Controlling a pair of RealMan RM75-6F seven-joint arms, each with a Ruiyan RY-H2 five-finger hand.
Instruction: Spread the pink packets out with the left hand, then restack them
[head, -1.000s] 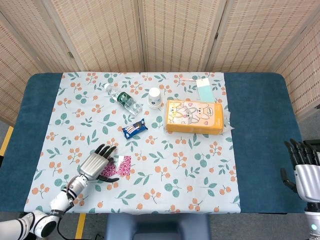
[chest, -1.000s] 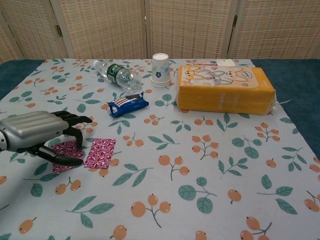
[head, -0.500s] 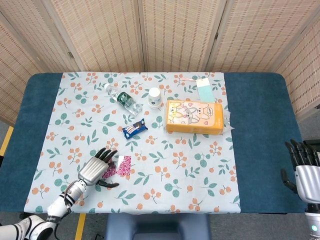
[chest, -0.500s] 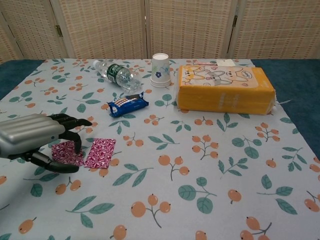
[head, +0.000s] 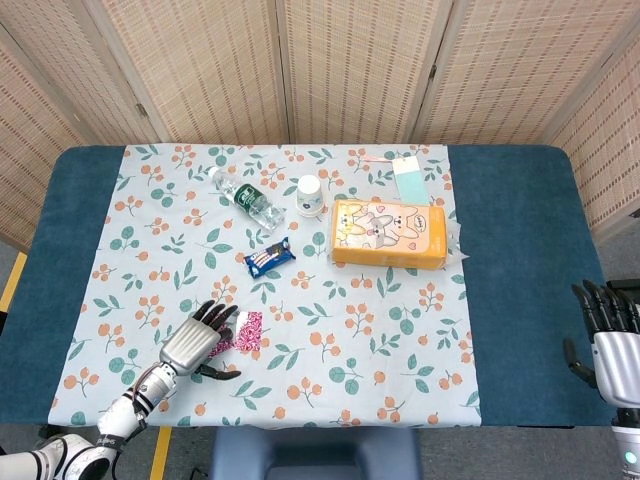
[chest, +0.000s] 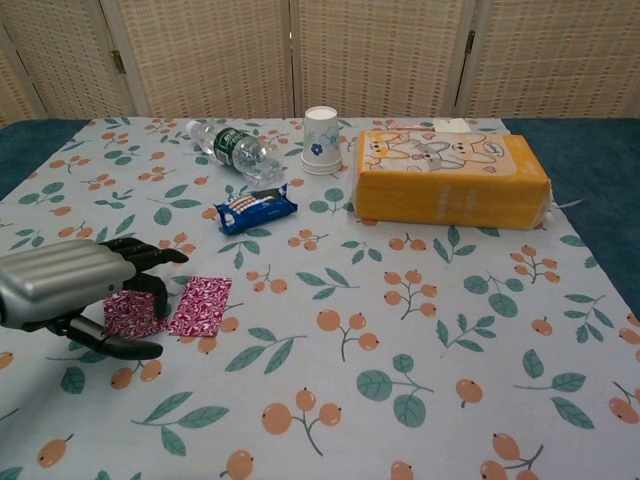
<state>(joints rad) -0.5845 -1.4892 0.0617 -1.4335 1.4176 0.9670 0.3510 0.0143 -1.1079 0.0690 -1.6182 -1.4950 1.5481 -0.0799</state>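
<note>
Two pink packets lie side by side on the floral cloth near the front left. The right packet (chest: 203, 305) (head: 250, 331) lies bare. Over the left packet (chest: 126, 313) (head: 224, 343) my left hand (chest: 68, 289) (head: 193, 343) reaches, its fingers spread and curved with the tips on or just above it and the thumb low toward the front; it grips nothing. My right hand (head: 604, 336) hangs beyond the table's right edge, fingers apart and empty, seen only in the head view.
Behind the packets lie a blue snack pack (chest: 256, 208), a water bottle on its side (chest: 234, 150), a paper cup (chest: 321, 140) and an orange tissue box (chest: 452, 178). A pale card (head: 409, 179) sits at the back. Dark blue table (head: 520, 260) flanks the cloth.
My left hand has shifted slightly toward the front edge. The packets and the right hand have barely moved.
</note>
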